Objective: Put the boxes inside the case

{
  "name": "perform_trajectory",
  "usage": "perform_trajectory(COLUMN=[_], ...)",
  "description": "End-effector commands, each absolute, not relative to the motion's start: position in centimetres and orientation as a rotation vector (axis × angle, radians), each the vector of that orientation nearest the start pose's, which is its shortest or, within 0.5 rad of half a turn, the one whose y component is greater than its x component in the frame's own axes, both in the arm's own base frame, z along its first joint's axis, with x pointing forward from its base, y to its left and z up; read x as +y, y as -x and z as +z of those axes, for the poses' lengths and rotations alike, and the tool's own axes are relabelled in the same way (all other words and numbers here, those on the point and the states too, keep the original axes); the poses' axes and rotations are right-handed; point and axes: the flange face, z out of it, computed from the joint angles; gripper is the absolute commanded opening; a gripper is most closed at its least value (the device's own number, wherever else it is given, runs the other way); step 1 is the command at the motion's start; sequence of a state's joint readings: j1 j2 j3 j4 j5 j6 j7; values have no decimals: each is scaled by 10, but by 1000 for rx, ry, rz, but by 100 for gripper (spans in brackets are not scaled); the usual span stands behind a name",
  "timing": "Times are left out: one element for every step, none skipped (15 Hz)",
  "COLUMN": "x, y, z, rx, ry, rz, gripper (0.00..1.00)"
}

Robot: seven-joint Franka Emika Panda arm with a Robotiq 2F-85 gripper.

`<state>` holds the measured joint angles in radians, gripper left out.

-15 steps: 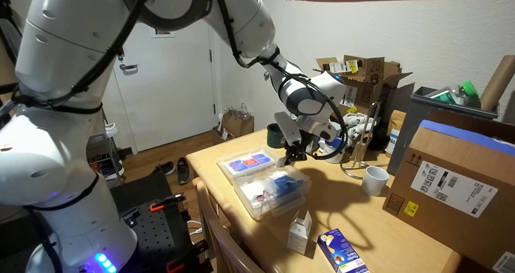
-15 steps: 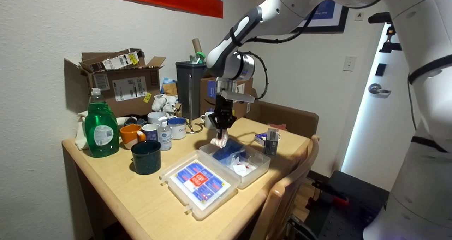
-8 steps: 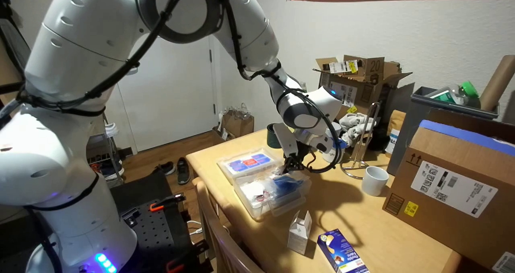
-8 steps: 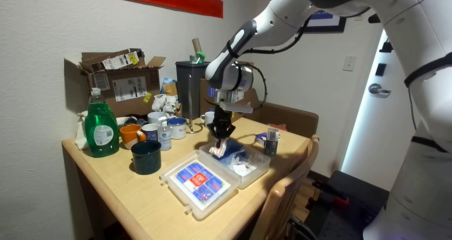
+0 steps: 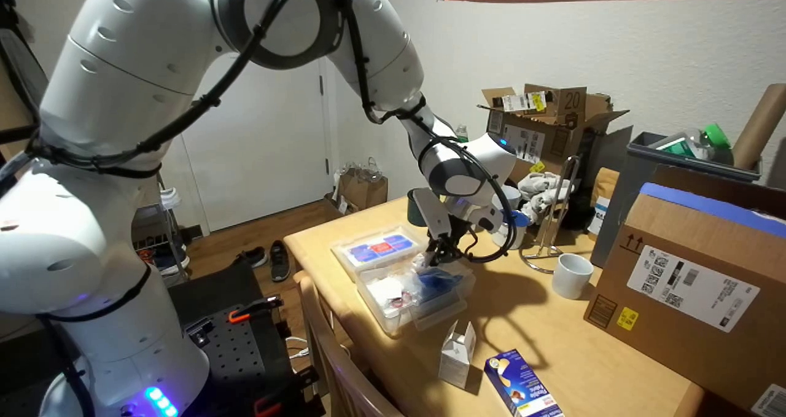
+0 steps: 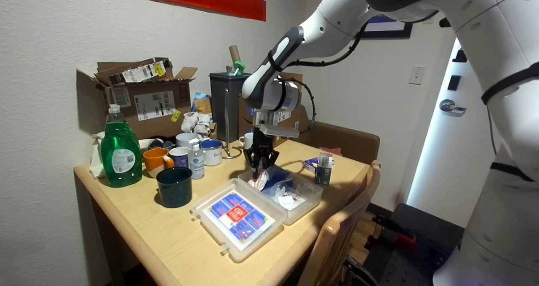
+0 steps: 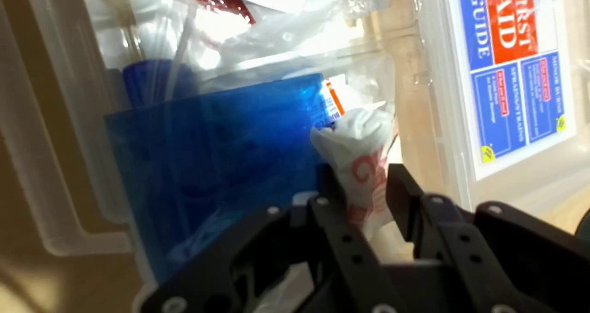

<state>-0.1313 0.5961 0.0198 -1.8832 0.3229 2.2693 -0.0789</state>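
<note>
Gripper [image 7: 366,184] w/ jaws slightly apart, releasing white red-print pkt [image 7: 362,142] by blue pack [image 7: 207,165], over clear plastic first-aid case [image 6: 306,206]

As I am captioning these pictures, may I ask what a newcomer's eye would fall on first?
Probably the white arm, large in both exterior views and stretched over the table. Next, the open case, with a First Aid guide in one half and, at the other, a white packet between the gripper's opening jaws. Then the green bottle, at the left of an exterior view.
</note>
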Motion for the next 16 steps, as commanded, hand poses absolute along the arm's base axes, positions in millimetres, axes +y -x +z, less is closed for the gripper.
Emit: perform_trajectory(x=[-57,-57,-56,-56,-56,-56,-57,-58,-59,-61,-64,-68,-74,-81,-88,-93], y=[-605,-604,-606,-605,-606,-606,-606,-605,-605,-604,-603,-602,-600,-597,-593,-592], z=[198,202,204,208,210,214,218,223,228,233,239,244,250,257,265,271], rx=[335,328,321,311,308,303,302,306,310,304,290,301,302,278,251,226], ry=[2881,2886,2894,2899,2910,2915,2917,2918,2925,2932,2940,2960,2989,3007,3025,3041], rz=[217,216,211,209,204,194,184,180,176,177,179,178,185,194,213,224], gripper=[67,74,83,89,98,100,100,100,100,100,100,100,100,100,100,100])
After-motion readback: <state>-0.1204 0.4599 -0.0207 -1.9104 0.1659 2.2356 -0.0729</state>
